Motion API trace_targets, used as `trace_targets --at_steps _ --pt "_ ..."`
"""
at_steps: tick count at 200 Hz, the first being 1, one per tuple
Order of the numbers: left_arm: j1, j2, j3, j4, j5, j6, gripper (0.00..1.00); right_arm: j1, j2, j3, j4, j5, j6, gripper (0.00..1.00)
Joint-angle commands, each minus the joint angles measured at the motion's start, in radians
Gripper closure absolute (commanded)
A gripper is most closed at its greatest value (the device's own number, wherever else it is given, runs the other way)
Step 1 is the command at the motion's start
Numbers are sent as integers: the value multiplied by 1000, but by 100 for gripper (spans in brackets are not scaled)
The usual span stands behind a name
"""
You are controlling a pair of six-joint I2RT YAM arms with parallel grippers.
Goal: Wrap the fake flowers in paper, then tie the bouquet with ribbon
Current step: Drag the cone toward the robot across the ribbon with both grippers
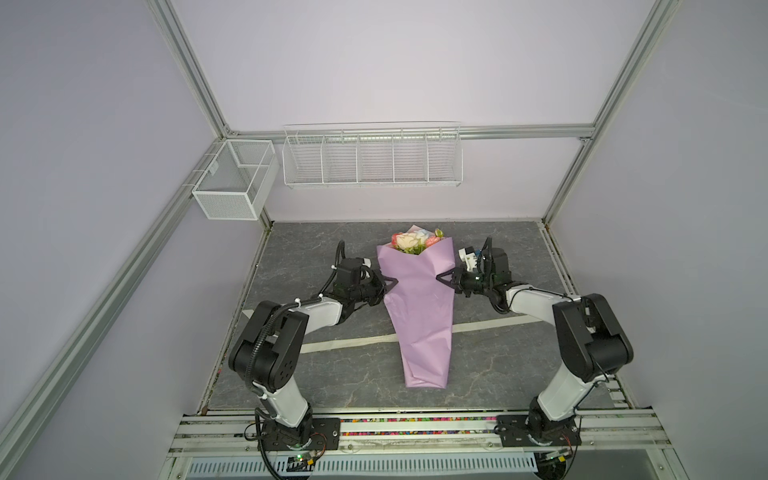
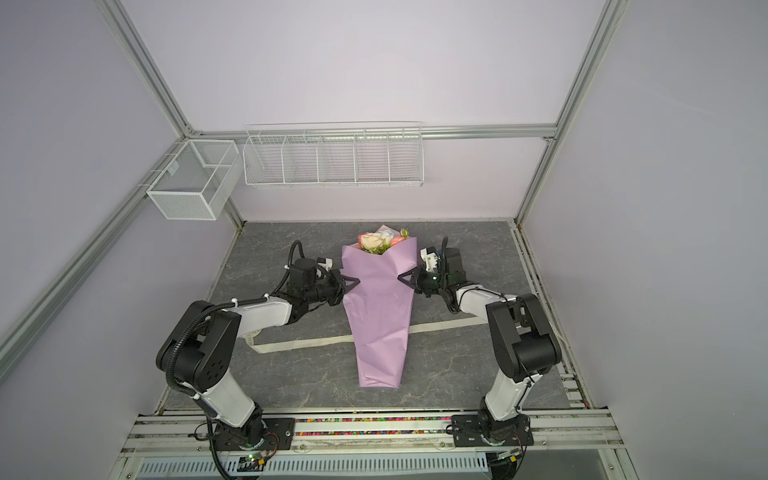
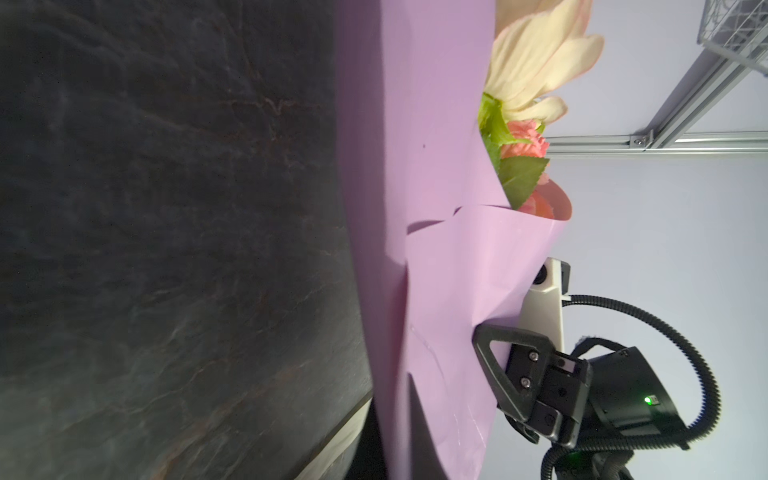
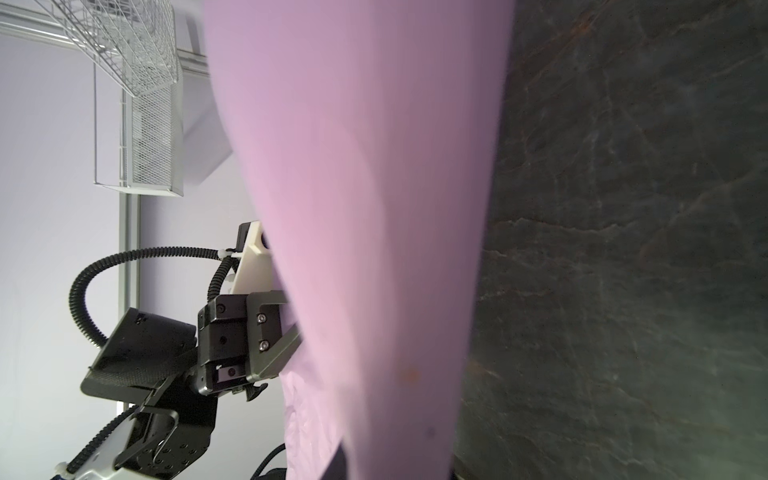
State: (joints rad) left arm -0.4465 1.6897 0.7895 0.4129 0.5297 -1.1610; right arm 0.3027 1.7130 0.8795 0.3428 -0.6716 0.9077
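Bouquet of fake flowers (image 1: 415, 242): lying on table (image 1: 316, 374), rolled in wrapping paper (image 1: 417, 320), across ribbon (image 1: 340, 344).
Handling: probably light and soft; paper creases easily.
Hold: wide upper part.
Left gripper (image 1: 391, 282): closed, pinching the paper's edge.
Right gripper (image 1: 441, 277): likewise, opposite edge.

I see only the flower heads of the bouquet (image 1: 415, 242); its stems are hidden inside the paper (image 1: 419, 316). The ribbon (image 1: 345, 344) runs under the paper, so its middle is covered, and any print on it is too small to read. In the right wrist view the paper is blurred, cut off by the picture's edges, and hides the left gripper's (image 4: 286, 340) tips.
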Motion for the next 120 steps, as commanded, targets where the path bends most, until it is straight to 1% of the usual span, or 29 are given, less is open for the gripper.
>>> trace_targets --at_steps 1,52,120 --pt "-12 -41 -58 46 -54 10 100 24 -33 -70 47 37 -22 87" --pt "-27 -40 -161 116 -79 14 100 59 -2 -155 134 64 -7 86" --pt "-28 91 -190 224 -78 23 100 62 91 -194 189 92 -15 86"
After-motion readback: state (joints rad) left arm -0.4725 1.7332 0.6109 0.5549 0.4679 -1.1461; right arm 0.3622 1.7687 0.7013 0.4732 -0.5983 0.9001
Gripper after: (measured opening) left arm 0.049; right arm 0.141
